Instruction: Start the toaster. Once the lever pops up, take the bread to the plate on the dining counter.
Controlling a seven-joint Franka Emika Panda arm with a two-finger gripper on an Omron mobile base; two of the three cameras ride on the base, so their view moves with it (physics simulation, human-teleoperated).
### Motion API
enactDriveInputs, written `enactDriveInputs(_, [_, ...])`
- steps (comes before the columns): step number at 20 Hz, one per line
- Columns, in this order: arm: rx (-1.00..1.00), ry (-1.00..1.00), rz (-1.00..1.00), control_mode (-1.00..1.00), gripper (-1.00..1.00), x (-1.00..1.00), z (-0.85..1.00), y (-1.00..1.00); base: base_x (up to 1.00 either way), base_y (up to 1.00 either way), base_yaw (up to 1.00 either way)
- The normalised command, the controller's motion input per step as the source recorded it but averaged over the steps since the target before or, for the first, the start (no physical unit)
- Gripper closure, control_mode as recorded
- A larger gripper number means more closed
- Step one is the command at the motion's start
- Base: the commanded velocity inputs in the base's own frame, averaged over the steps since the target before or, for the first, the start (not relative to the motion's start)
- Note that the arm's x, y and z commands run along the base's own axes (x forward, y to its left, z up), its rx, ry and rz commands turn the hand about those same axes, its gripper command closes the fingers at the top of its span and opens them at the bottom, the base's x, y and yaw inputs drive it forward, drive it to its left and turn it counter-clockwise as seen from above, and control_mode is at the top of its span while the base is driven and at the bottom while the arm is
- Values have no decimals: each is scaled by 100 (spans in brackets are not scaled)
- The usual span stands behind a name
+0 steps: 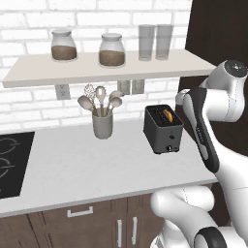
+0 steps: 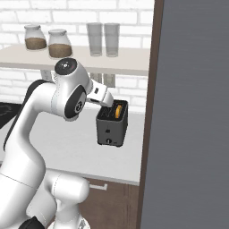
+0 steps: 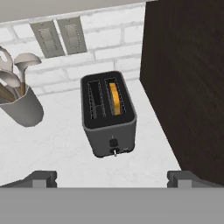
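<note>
While the two small dark fingers (image 3: 112, 178) stand wide apart and hold nothing, they hang above and in front of the small boxy black two-slot toaster (image 3: 108, 113), not touching it. That toaster sits on the white stone counter (image 1: 72, 164), close to the dark wood cabinet side (image 3: 183, 83) on its right. A tan-golden slice of bread (image 3: 114, 98) stands upright in the toaster's right-hand slot — the left slot looks empty. Low on the toaster's front face is a small round knob, with what looks like the lever just above it.

By my judgement the toaster is already started and I am waiting for the pop: the lever looks pressed down and the bread is not yet lifted out — the rest of the wait and carrying the slice to the plate remain.

No brand, label or writing can be read on the toaster or anything near it.
</note>
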Motion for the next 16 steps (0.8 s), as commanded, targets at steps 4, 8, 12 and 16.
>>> enactDriveInputs(4, [0,0,0,-100,-100,0,0,0,0,0,0])
enactDriveInputs(8, [0,0,0,-100,-100,0,0,0,0,0,0])
enactDriveInputs(12, [0,0,0,-100,-100,0,0,0,0,0,0])
enactDriveInputs(16, [0,0,0,-100,-100,0,0,0,0,0,0])
